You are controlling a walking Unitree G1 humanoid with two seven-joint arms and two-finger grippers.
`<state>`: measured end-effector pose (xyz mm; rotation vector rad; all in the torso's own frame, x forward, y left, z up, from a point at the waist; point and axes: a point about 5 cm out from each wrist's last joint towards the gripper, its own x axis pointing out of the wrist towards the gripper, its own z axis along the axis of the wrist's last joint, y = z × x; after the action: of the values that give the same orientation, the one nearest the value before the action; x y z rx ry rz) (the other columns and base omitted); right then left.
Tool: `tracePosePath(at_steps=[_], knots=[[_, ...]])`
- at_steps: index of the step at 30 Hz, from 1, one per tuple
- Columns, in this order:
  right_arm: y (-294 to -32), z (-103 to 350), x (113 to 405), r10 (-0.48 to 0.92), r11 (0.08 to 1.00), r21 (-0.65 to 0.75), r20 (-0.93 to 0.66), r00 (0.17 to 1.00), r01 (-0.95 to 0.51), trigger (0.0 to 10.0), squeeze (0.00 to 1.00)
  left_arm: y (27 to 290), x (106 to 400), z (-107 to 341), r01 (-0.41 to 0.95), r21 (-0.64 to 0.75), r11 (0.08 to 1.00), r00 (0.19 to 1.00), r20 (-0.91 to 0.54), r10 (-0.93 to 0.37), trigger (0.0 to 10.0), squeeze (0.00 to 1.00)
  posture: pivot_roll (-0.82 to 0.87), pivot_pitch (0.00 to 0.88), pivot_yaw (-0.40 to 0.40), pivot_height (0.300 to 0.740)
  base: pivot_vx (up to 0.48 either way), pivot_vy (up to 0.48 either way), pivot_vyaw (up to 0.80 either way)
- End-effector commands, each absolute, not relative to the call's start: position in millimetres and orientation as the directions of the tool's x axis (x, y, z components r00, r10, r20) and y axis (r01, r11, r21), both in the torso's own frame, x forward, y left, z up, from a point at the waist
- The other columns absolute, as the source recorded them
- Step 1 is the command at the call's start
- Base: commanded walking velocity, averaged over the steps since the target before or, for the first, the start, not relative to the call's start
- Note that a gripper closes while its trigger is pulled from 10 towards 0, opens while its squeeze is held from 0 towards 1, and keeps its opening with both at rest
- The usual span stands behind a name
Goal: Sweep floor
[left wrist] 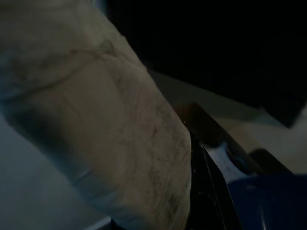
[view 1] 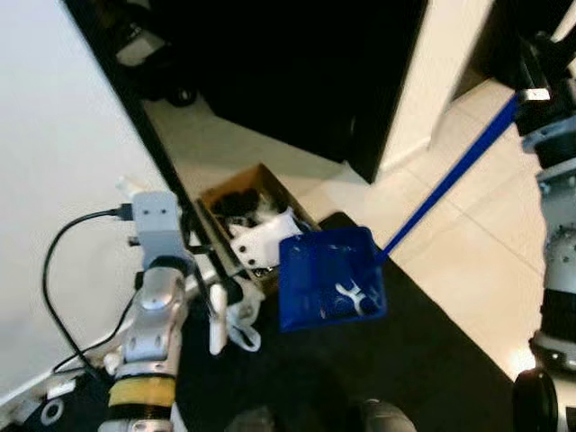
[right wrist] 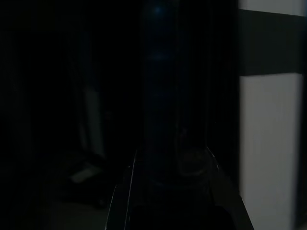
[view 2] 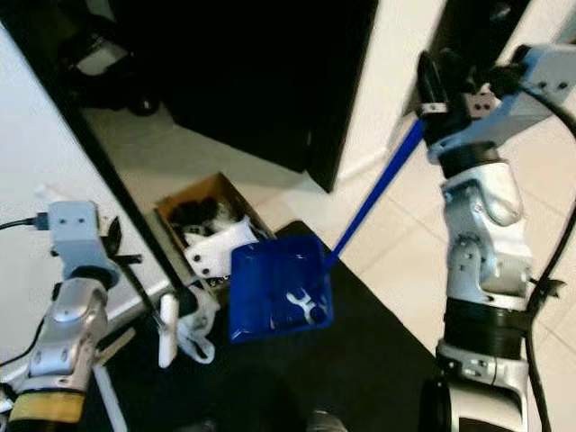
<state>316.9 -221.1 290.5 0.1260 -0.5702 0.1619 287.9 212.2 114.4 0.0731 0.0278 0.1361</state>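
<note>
A blue dustpan [view 1: 328,279] hangs tilted over the edge of a black mat [view 1: 414,360], with a few white scraps [view 1: 355,299] lying in it. Its long blue handle [view 2: 369,198] rises to the upper right, where my right gripper [view 2: 434,110] is shut on its top; the handle [right wrist: 160,96] shows dark between the fingers in the right wrist view. My left gripper [view 1: 225,286] is low at the left, beside the pan, and appears shut on a white brush [view 1: 218,322] that hangs down from it. A blurred beige surface [left wrist: 110,124] sits close to the left wrist camera.
An open cardboard box [view 1: 256,180] of black and white rubbish stands on the floor just behind the dustpan. A white wall [view 1: 54,135] with a dark edge runs along the left. A dark opening [view 1: 297,63] lies ahead, pale tiles [view 1: 486,243] to the right.
</note>
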Motion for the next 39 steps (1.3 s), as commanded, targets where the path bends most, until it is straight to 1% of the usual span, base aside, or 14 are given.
tracePosePath(at_steps=[1,24,34,36,37,39], knots=[[-220,300,312,0.118,0.977,0.074,0.593,0.796,-0.200,10.0,0.00,217,287,117,-0.154,0.106,0.982,0.988,-0.001,0.155,10.0,0.00,-0.01,0.070,0.019,0.740,0.375,0.000,0.00],[-220,298,312,0.108,0.978,0.079,0.593,0.798,-0.191,10.0,0.00,216,289,118,-0.146,0.108,0.983,0.989,0.004,0.146,10.0,0.00,-0.01,0.068,0.025,0.740,0.369,0.000,0.00],[-221,302,319,0.090,0.981,0.082,0.622,0.778,-0.178,10.0,0.00,215,288,116,-0.143,0.086,0.986,0.989,-0.013,0.145,10.0,0.00,-0.01,0.067,0.032,0.740,0.000,0.000,0.00],[-218,299,327,0.089,0.979,0.090,0.618,0.781,-0.182,10.0,0.00,214,288,115,-0.141,0.088,0.986,0.990,-0.017,0.143,10.0,0.00,0.00,0.068,0.035,0.740,0.000,0.000,0.00],[-214,299,336,0.089,0.979,0.092,0.619,0.780,-0.184,10.0,0.00,214,287,115,-0.139,0.091,0.986,0.990,-0.019,0.142,10.0,0.00,0.01,0.076,0.034,0.740,0.000,0.000,0.00],[-212,300,340,0.088,0.979,0.090,0.620,0.779,-0.181,10.0,0.00,214,286,114,-0.139,0.092,0.986,0.990,-0.019,0.141,10.0,0.00,0.01,0.078,0.034,0.740,0.000,0.000,0.00]])
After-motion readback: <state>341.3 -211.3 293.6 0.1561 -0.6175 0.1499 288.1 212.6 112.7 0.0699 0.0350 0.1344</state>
